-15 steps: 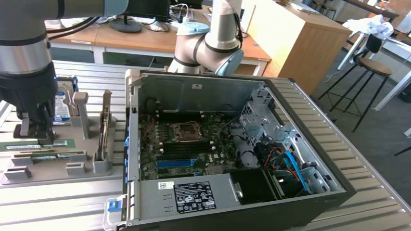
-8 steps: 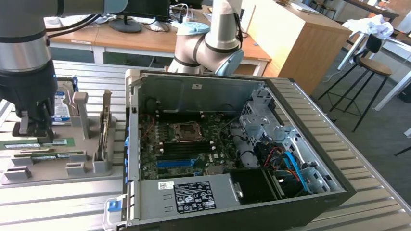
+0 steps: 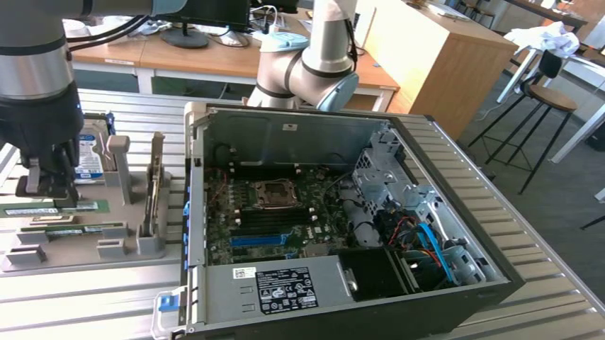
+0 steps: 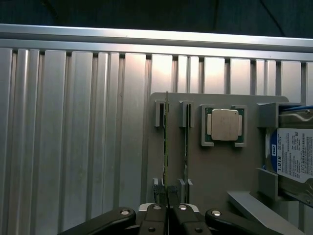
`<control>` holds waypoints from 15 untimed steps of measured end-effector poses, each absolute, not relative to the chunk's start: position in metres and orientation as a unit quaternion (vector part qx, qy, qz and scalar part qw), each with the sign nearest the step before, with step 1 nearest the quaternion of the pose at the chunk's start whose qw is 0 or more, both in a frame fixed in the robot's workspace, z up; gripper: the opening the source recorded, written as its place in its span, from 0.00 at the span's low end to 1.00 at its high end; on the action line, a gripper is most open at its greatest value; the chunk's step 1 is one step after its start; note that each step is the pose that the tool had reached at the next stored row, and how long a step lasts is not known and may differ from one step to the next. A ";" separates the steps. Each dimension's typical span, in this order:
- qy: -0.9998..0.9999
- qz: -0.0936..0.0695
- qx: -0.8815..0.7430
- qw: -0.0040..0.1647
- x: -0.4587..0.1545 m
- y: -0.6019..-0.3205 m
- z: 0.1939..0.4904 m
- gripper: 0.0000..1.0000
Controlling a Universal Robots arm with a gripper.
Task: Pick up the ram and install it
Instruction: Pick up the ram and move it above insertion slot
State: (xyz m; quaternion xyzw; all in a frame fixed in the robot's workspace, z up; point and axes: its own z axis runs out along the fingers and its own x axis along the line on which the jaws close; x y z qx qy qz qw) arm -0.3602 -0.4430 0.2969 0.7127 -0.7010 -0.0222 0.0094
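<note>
Standing on edge, the ram (image 4: 167, 142) is clamped by the hand (image 4: 167, 208).

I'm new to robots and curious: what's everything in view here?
Ram stick: one, green, on edge above the holder.
Second ram stick: one, green, beside it.
Holder: one, grey, on the table.
Processor chip: one, silver, in the holder's square pocket.
Hard drive: one, blue-and-white label, in the holder.
Expansion card: one, olive-brown, upright in the holder.
Computer case: one, black and silver, open, beside the holder.
Table: one, ribbed silver, underneath.
Stool: one, black with wooden seat, background.
Robot arm: one, silver-grey.
Claw: one, black, closed on the first ram stick.
</note>
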 end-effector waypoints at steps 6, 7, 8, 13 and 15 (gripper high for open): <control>-0.701 -0.022 0.713 0.009 -0.360 -0.443 0.299 0.11; -0.701 -0.022 0.713 0.009 -0.360 -0.443 0.300 0.11; -0.701 -0.022 0.713 0.009 -0.360 -0.443 0.300 0.11; -0.701 -0.022 0.713 0.010 -0.360 -0.443 0.303 0.11; -0.701 -0.022 0.713 0.010 -0.360 -0.443 0.305 0.11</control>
